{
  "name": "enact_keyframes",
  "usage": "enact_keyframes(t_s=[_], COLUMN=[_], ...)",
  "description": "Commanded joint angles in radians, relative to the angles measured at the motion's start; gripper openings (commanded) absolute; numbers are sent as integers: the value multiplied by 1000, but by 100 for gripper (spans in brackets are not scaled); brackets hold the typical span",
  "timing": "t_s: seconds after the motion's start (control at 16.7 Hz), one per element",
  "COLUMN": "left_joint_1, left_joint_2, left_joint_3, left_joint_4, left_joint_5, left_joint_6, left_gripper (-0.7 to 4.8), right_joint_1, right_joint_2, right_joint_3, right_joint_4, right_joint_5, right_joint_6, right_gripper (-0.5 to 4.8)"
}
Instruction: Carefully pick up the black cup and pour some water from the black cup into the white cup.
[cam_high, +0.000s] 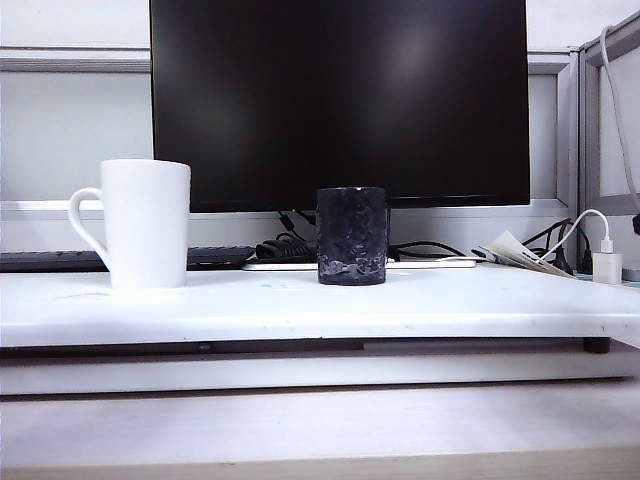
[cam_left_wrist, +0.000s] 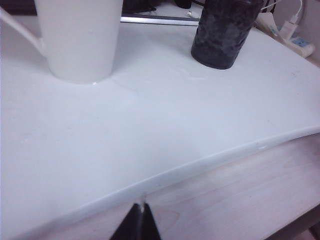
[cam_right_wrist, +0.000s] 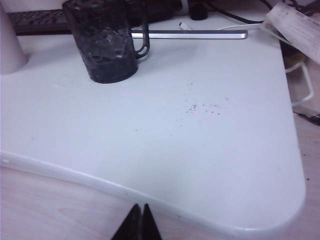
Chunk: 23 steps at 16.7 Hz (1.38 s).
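White cup (cam_high: 146, 223) stands upright on the left part of the white board (cam_high: 320, 310), handle pointing left. Black cup (cam_high: 352, 236) stands upright near the board's middle, well apart from the white cup, to its right. Both sit toward the far side of the board, close to the monitor (cam_high: 340, 100). No water visible from outside either cup; can't tell fill level. Neither cup touched by anything.

Behind the cups: keyboard (cam_high: 60, 260) far left, a tangle of black cables (cam_high: 285, 245), a flat silver bar (cam_right_wrist: 190, 34) lying along the far edge. Far right: white charger (cam_high: 606, 265) w/ cable, some folded paper (cam_high: 520, 252).

Left gripper (cam_left_wrist: 140, 225): only the dark fingertips show in the left wrist view, pressed together, nothing between them. It hangs over the pale wood surface (cam_left_wrist: 225, 200) just off the near edge of the board, well short of both cups; white cup and black cup both lie ahead of it on the far side.

Right gripper (cam_right_wrist: 139, 222): same picture in the right wrist view, tips pressed together, empty, over the wood just off the board's near edge by the rounded right corner. Black cup sits far ahead to its left. A few dark specks (cam_right_wrist: 202, 106) dot the board btw gripper and far edge.

Neither gripper shows in the exterior view.
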<state>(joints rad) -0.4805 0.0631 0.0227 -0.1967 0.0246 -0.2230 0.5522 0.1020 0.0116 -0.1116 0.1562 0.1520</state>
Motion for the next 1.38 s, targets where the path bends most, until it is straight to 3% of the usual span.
enact_keyframes(t_s=[0.06, 0.42, 0.6, 0.78, 0.96, 1.02, 1.08, 1.38], left_joint_1=[2, 2, 76, 224, 434, 467, 498, 500], left_joint_2=[0, 0, -9, -27, -60, -60, -60, -60], left_joint_3=[-4, -4, -4, -4, -9, -14, -13, -13], left_joint_4=[2, 3, -3, -3, 24, 26, 17, 17], left_joint_5=[-2, -2, 26, 32, 32, 23, 5, -3], left_joint_6=[3, 5, 6, 6, 5, 6, 6, 6], left_gripper=[-5, -5, -5, -5, -5, -5, -5, -5], right_joint_1=[1, 1, -21, -100, -284, -316, -379, -505], right_joint_2=[0, 0, -12, -66, -100, -100, -100, -100], right_joint_3=[-7, -7, -7, -7, -7, -7, -7, -7], right_joint_4=[14, 14, 11, 5, 46, 46, 41, 38], right_joint_5=[0, 0, 0, -1, 0, 2, 3, 3], right_joint_6=[2, 2, 2, 2, 2, 2, 2, 2], right_gripper=[-5, -5, -5, -5, -4, -4, -4, -4])
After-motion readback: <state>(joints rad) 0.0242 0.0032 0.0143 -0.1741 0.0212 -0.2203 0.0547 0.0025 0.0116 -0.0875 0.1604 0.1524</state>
